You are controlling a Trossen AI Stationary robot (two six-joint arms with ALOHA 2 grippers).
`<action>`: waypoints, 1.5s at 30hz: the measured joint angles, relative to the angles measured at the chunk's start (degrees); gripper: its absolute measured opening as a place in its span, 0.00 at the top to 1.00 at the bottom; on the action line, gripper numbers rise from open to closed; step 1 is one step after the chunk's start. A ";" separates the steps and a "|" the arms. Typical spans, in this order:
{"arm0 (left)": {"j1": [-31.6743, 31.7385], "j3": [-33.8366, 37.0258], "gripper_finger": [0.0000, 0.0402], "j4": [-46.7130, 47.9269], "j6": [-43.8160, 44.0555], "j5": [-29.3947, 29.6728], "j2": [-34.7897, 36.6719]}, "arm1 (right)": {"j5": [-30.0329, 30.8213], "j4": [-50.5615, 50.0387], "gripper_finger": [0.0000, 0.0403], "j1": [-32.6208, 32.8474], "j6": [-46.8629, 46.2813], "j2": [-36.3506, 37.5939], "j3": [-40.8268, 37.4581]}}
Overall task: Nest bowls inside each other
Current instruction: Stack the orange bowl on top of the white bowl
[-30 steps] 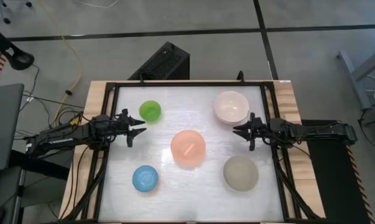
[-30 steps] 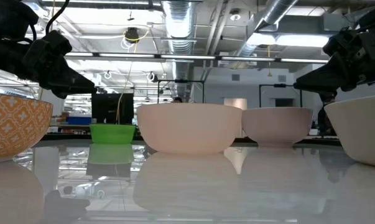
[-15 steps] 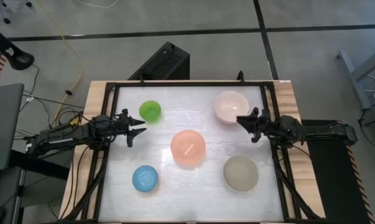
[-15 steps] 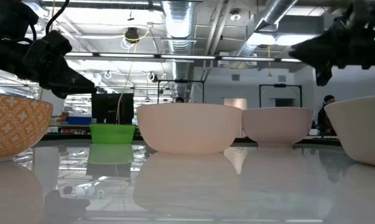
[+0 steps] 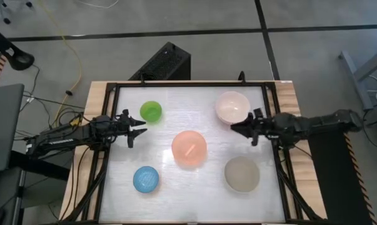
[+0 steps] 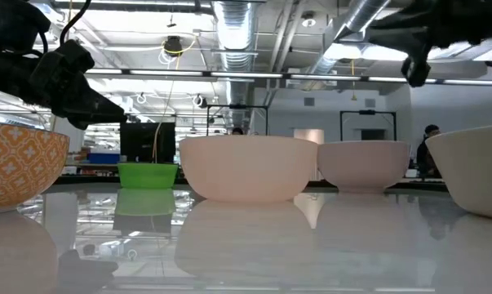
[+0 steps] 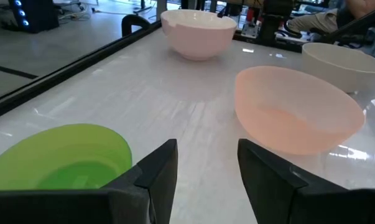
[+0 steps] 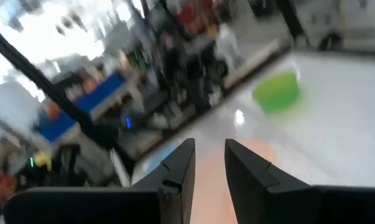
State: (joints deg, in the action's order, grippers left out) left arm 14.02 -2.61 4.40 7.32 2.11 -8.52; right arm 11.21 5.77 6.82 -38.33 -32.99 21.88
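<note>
Plastic bowls, five in all and none nested yet, lie well apart on the table (image 5: 113,194), presumably spread so each can be gripped by its rim: blue bowl (image 5: 145,179) front left and upright, its patterned side showing in the low view, green bowl (image 5: 151,111) back left, salmon bowl (image 5: 189,149) in the middle, white bowl (image 5: 232,107) back right, beige bowl (image 5: 242,174) front right. Left gripper (image 5: 138,129) waits between green and blue, jaws parted a little, holding nothing. Right gripper (image 5: 239,128) hovers raised just beside the white bowl's near rim, jaws slightly apart and empty, probably lining up a first pick; all bowls look round.
</note>
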 joint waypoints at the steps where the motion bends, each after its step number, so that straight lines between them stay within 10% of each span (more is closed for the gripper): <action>1: 0.00 0.02 0.61 0.02 0.01 0.00 0.01 | 0.29 -2.76 0.73 1.13 -0.65 -3.47 2.87; 15: 0.00 0.00 0.61 0.00 0.01 0.00 -0.01 | -1.98 -61.20 0.73 10.54 -16.37 -40.15 43.75; 25: 0.00 0.02 0.61 0.00 -0.01 0.00 -0.03 | 6.73 -46.65 0.69 1.92 -4.75 -55.64 46.18; 45: 0.00 0.01 0.61 0.00 0.00 0.00 -0.08 | -4.94 -35.27 0.41 -10.66 9.75 -68.46 50.39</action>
State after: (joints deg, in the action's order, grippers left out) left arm 14.02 -2.61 4.40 7.32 2.11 -8.60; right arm 6.27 -29.50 -3.84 -28.58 -101.46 72.27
